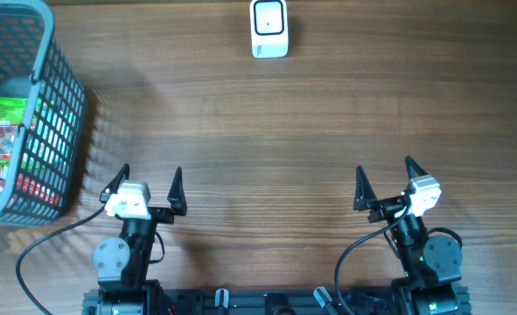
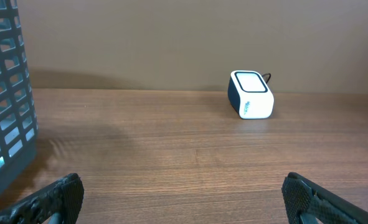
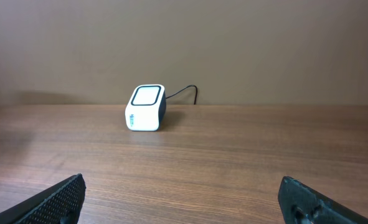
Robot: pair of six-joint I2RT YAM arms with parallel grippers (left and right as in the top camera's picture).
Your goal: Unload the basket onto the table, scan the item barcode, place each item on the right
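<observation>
Both arms are parked at the near edge of the table (image 1: 258,114), folded low over their bases, wrists level, fingers aimed at the far edge.

Left gripper (image 1: 150,173): jaws spread wide, nothing between them. In the left wrist view only bare wood shows across the gap (image 2: 180,196). It sits just right of the basket's near corner, not touching it.

Right gripper (image 1: 385,168): jaws likewise spread wide and empty, with the same bare wood in its own view (image 3: 182,198). It is rotated slightly, the right finger a bit further forward than the left.

The scanner (image 1: 268,29) stands upright at the far edge, roughly centred between the arms and well apart from both. It has a white body with a dark side, window facing up (image 2: 251,94). The right wrist view shows it left of centre (image 3: 146,107), with a dark cable (image 3: 185,92) trailing behind it.

The grey basket (image 1: 64,122) is at the far left, partly out of frame. The items are inside it: a green packet (image 1: 9,112) on top, red and white packs under it. Barcodes can't be made out.
</observation>
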